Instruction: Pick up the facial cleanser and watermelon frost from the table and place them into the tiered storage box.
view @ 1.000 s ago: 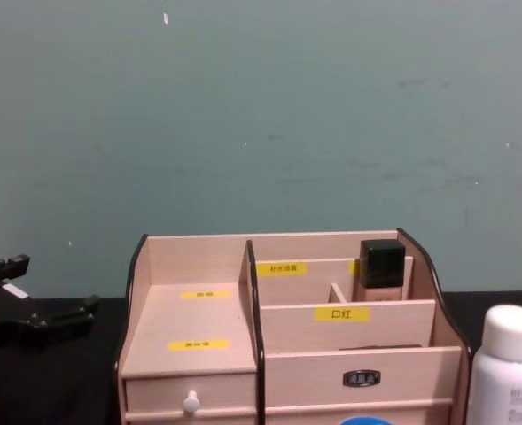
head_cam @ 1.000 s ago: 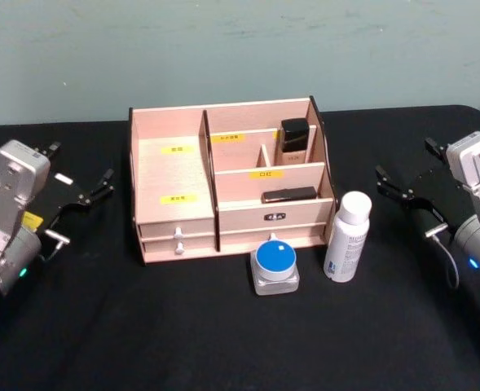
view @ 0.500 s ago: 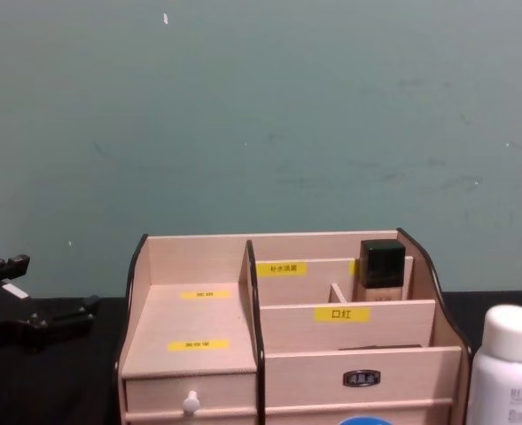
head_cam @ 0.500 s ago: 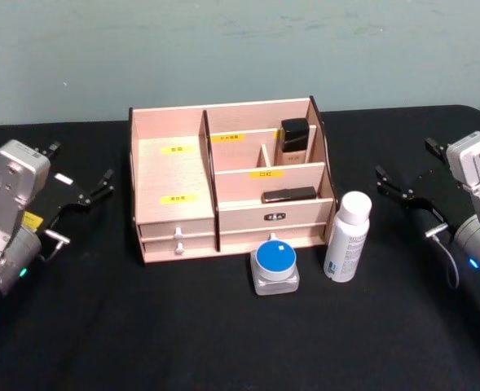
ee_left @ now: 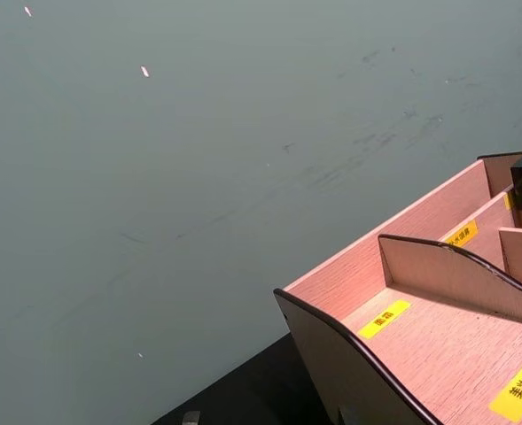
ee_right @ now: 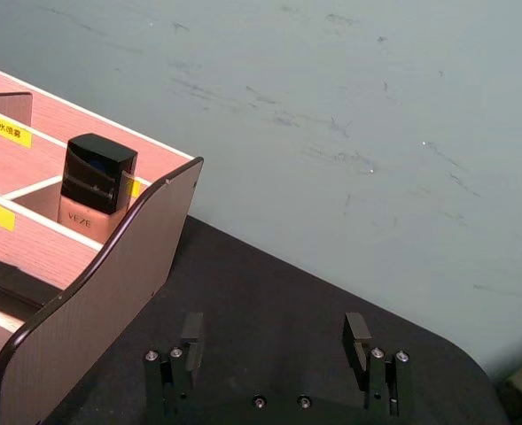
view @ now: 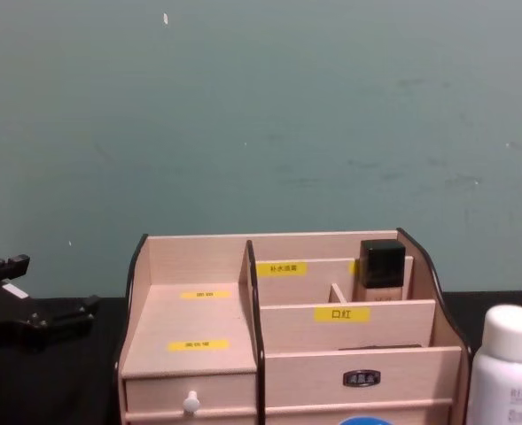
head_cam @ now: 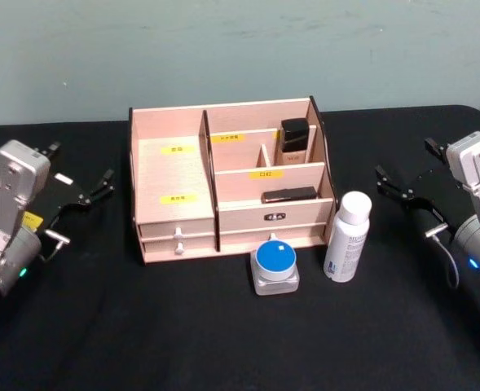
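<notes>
The facial cleanser (head_cam: pixel 347 236), a white bottle with a white cap, stands on the black table just off the front right corner of the tiered storage box (head_cam: pixel 174 175). It also shows at the chest view's right edge (view: pixel 506 367). The watermelon frost (head_cam: pixel 275 267), a small clear jar with a blue lid, sits in front of the box. My left gripper (head_cam: pixel 81 165) hovers open and empty to the left of the box. Open and empty too, my right gripper (head_cam: pixel 405 160) hangs to the right of the bottle, and its wrist view (ee_right: pixel 274 332) shows both fingers spread.
Inside the box, a black-capped bottle (head_cam: pixel 295 140) stands in a rear compartment and a dark flat item (head_cam: pixel 289 195) lies in a front one. Three white-knobbed drawers (head_cam: pixel 178 235) face me. A teal wall (view: pixel 261 115) rises behind the table.
</notes>
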You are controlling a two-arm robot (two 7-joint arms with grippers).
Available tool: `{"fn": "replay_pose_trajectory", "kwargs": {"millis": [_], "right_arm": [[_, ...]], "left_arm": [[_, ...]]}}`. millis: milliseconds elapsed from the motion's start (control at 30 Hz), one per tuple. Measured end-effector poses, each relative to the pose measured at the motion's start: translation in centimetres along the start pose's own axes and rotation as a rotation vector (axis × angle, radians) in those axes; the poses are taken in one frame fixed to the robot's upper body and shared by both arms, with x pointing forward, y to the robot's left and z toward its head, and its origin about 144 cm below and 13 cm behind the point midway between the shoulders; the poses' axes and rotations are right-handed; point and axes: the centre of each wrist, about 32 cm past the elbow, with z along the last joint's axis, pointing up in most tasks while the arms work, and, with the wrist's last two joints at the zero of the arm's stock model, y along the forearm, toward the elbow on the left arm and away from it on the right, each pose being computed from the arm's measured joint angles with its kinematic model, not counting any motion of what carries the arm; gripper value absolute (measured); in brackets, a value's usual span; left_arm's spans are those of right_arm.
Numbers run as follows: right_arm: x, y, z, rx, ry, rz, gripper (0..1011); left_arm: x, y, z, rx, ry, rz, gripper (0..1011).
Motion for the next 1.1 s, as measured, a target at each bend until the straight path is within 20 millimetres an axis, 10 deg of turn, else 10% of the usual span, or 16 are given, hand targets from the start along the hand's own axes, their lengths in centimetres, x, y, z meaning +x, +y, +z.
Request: {"fn": "replay_pose_trajectory", "kwargs": {"millis": [533,1100], "right_arm": [[0.4,-0.3,0.2,0.015,0.016,0.004,1002],[0.8,-4.4,6.8,0.163,-0.006,0.129,1002]], "left_arm": [[0.0,0.0,0.0,0.0,0.0,0.0,1010],[0.0,0.0,0.0,0.0,0.0,0.0,1010]]}}
